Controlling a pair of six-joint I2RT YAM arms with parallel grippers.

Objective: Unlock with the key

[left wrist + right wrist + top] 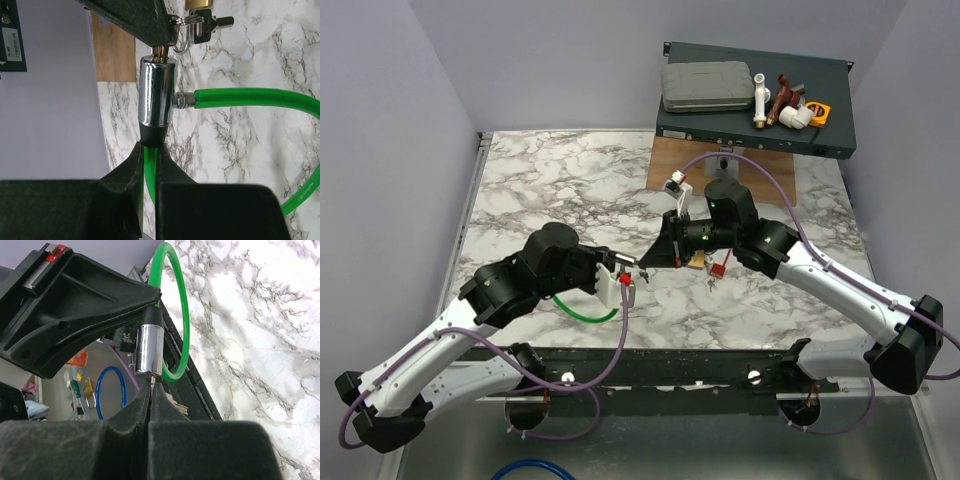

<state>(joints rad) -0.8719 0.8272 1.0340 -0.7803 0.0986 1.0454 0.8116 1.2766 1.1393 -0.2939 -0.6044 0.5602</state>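
Lock cylinder (156,95) was over middle of bench (550,180), between my left jaws and right jaws. Key (160,52) sat at cylinder's right end, in right jaws. Cable (585,313) looped toward near edge. Padlock (697,261) was just right of key.

No legible txt; sticker (11,44) on black box (12,66) too blurry.

Two grippers: left gripper (150,151) and right gripper (151,387). One green cable loop (585,315), one chrome lock barrel (156,90), one key (160,51) at its mouth, one brass padlock (697,261), one red tag (718,268), one blue loop (530,468). At the back, one dark box (820,135) carries one grey case (708,87), two white pipe fittings (761,100) and one brown fitting (781,97).
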